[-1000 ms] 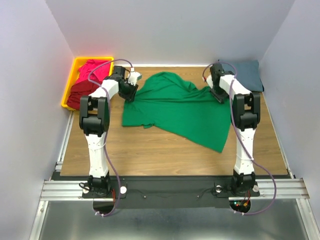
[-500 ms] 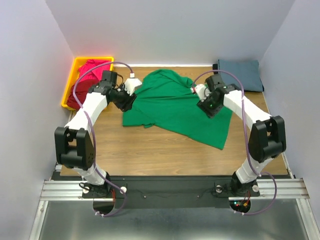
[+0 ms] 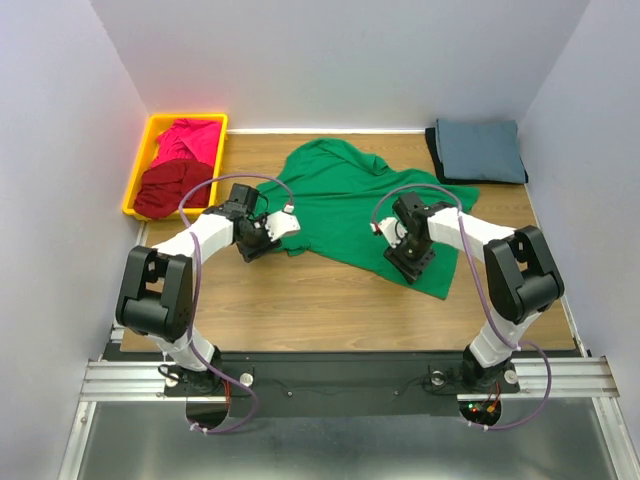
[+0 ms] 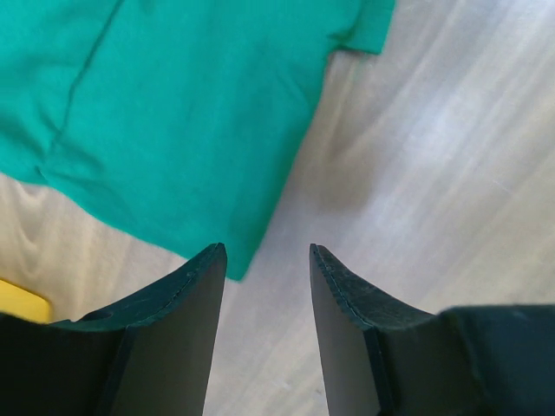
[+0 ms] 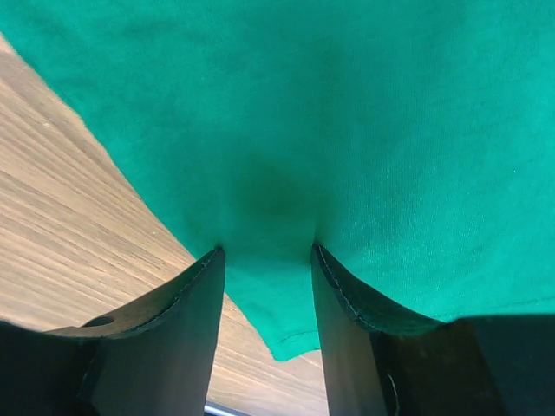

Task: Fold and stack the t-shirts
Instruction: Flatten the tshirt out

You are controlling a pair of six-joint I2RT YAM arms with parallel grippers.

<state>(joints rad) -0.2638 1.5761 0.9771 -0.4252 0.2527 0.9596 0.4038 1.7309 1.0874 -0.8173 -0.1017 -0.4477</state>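
Observation:
A bright green t-shirt [image 3: 350, 200] lies spread and rumpled on the middle of the wooden table. My left gripper [image 3: 252, 244] is open and empty over bare wood, just off the shirt's near left corner [image 4: 234, 260]. My right gripper [image 3: 410, 262] is open, its fingers down on the shirt's near right part [image 5: 347, 104], with green cloth lying between them. A slate blue-grey shirt [image 3: 480, 150] lies folded at the far right, with a black edge [image 3: 432, 148] showing beside it. A magenta shirt [image 3: 190, 140] and a dark red shirt [image 3: 168, 186] lie in the bin.
The yellow plastic bin [image 3: 136, 180] stands at the far left, on the table. Bare wood [image 3: 320, 300] runs along the near side of the table. Grey walls close in on the left, back and right.
Both arms have swung from the shirt's far side to its near side. The left gripper moved to the near left corner, the right gripper to the near right part. The shirt now lies flatter.

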